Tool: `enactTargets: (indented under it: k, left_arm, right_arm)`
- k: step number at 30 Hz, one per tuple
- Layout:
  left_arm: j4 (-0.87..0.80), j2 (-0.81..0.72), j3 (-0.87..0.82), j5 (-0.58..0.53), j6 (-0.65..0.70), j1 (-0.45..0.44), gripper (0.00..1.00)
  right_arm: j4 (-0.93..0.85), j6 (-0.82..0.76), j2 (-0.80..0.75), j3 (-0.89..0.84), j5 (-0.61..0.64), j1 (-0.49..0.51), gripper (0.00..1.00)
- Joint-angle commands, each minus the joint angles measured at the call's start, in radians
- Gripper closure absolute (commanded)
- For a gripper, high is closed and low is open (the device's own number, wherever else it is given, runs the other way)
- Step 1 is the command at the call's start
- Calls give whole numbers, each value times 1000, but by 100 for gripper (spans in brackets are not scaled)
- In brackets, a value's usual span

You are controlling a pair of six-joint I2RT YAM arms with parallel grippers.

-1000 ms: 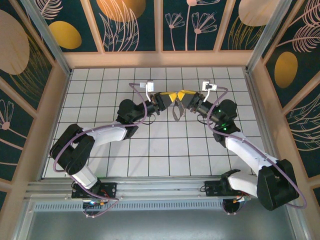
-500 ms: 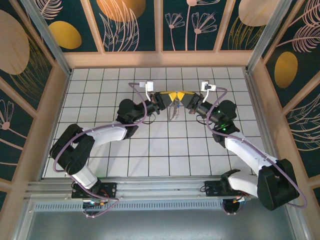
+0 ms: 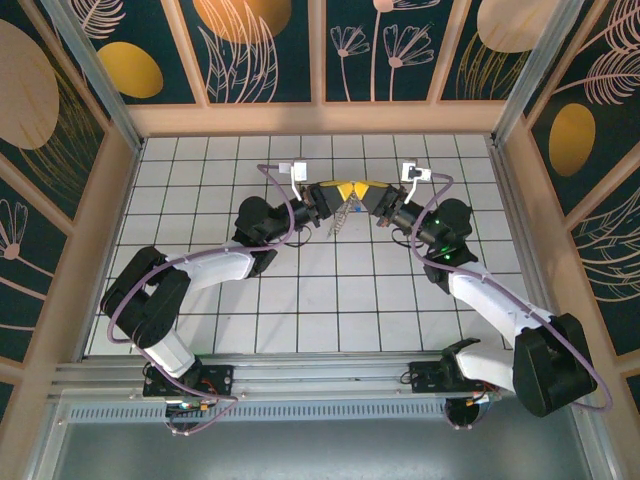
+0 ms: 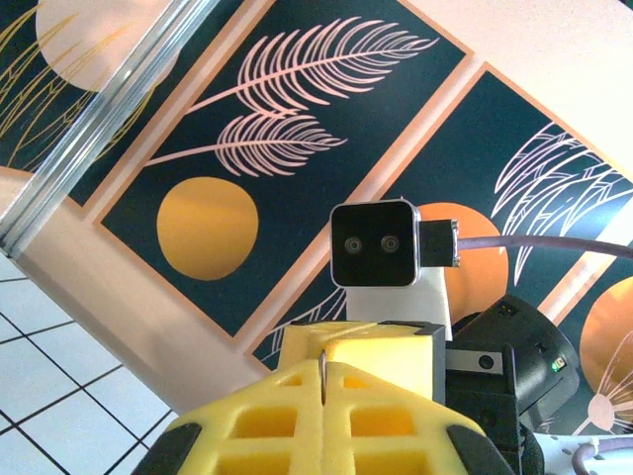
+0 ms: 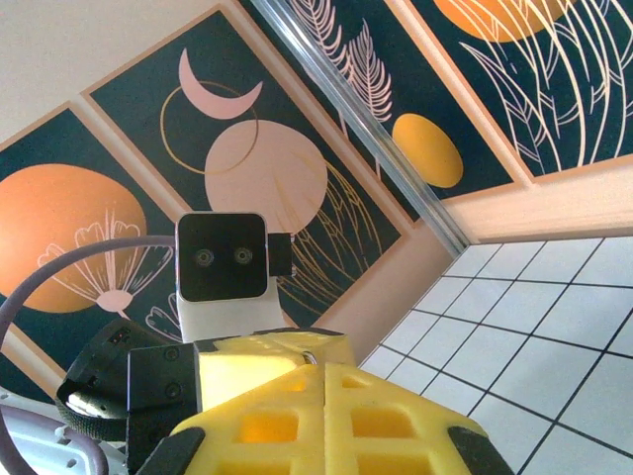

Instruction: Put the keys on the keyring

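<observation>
Above the tiled floor's far middle, my left gripper (image 3: 338,190) and right gripper (image 3: 364,190) meet tip to tip. The keyring (image 3: 339,217) hangs below them as a thin pale loop with small metal bits. In the left wrist view my left gripper (image 4: 324,374) is shut on a thin metal edge of the keyring (image 4: 323,364), and the right gripper's yellow fingers (image 4: 386,354) press just beyond. In the right wrist view my right gripper (image 5: 321,371) is shut, with a small curl of the keyring (image 5: 310,358) at its tips. The keys are hidden.
White tiled floor (image 3: 330,300) spreads below the raised grippers, boxed in by patterned walls (image 3: 260,50) and a wooden rim. Each wrist camera faces the other: the right one (image 4: 381,244) and the left one (image 5: 223,257).
My right gripper has closed and moved left until its tips meet the left gripper's. The hanging keyring has swung from a wide loop to a narrow one.
</observation>
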Motion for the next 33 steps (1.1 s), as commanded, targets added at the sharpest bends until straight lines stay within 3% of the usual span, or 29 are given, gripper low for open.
enactTargets:
  k: [1, 6, 12, 24, 33]
  left_arm:
    - [-33, -7, 48, 4, 43, -11, 95]
    - [-175, -69, 55, -46, 134, -3, 58]
    - [-305, -130, 78, -31, 211, 45, 43]
    - [-700, -72, 281, 224, 457, 122, 31]
    - [-784, -12, 353, 354, 520, 136, 39]
  right_arm:
    - [-2, -31, 3, 31, -45, -3, 100]
    - [-51, -59, -9, 48, -84, -46, 100]
    - [-140, -117, 0, 85, -157, -90, 100]
    - [-355, -280, 77, 224, -362, -157, 100]
    - [-438, -332, 127, 299, -429, -172, 100]
